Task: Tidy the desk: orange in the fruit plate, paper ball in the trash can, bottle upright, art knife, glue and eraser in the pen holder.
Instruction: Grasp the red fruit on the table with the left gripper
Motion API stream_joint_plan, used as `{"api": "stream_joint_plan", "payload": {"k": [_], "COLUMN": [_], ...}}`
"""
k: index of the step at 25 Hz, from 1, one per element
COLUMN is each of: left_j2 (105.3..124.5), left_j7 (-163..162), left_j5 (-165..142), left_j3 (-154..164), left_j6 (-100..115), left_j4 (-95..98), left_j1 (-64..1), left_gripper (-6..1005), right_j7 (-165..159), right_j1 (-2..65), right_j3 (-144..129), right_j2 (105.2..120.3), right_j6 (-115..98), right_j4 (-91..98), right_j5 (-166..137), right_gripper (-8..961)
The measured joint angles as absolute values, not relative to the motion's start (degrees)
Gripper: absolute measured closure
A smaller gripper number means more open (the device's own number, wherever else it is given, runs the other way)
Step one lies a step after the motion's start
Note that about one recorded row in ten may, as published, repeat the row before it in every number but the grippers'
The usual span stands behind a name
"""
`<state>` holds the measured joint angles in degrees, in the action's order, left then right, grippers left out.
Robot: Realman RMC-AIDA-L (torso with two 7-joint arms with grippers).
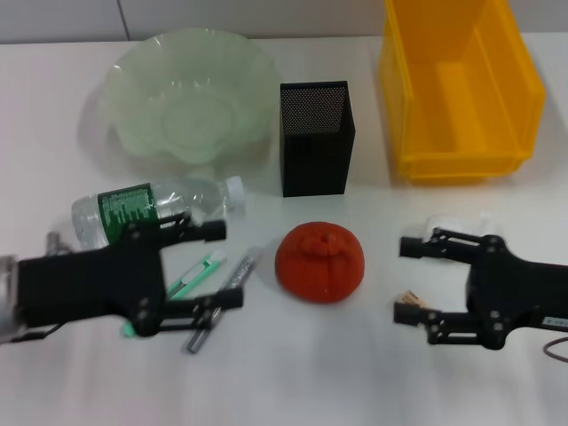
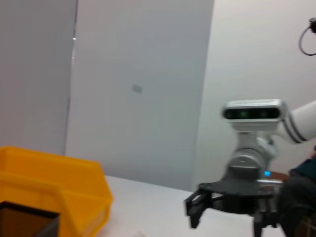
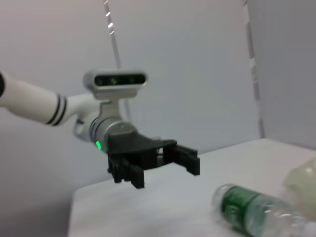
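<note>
- Left tool (image 1: 217, 266) hovers open over the table (image 1: 293, 373), beside the lying bottle (image 1: 151, 209).
- Right tool (image 1: 410, 280) hovers open, holding nothing, near the eraser (image 1: 410, 297).
- Orange (image 1: 320, 261) sits between them, before the pen holder (image 1: 317, 138).
- Plate (image 1: 188, 96) and yellow can (image 1: 459, 84) stand behind.

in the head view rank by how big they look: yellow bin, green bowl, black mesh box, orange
1. Pale-green ruffled translucent bowl and bright-yellow rectangular plastic bin: too alike to rank.
2. Tall black metal-mesh box.
3. Round red-orange fruit, slightly smaller.
</note>
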<state>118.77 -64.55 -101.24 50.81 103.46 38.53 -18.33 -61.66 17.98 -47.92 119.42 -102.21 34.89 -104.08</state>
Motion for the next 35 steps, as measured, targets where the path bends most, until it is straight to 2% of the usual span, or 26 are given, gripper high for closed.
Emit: {"api": "stream_joint_plan", "payload": {"k": [12, 25, 35], "left_j2": [119.10, 119.18, 119.18], "left_j7": [-57.41, -49.96, -42.94], "left_j5": [-100.10, -99.51, -97.11], "left_j3": [51.15, 51.81, 51.59], "left_j6": [90.27, 79.25, 74.58], "left_j4": [23.11, 9.72, 3.54], "left_j1": [-29.69, -36.74, -38.20], "left_gripper": [238, 262, 279], "right_j7": [-59.86, -59.83, -59.71], "right_j1": [13.10, 9.75, 10.32], "right_j3": [-43.21, -40.92, -40.54], "right_j2": [119.09, 119.09, 119.16], "right_j6": [-102.66, -102.62, -102.35], "right_j4": [33.55, 33.32, 32.44], "right_j5": [-104.05, -104.58, -104.65], "right_gripper": [166, 172, 177]}}
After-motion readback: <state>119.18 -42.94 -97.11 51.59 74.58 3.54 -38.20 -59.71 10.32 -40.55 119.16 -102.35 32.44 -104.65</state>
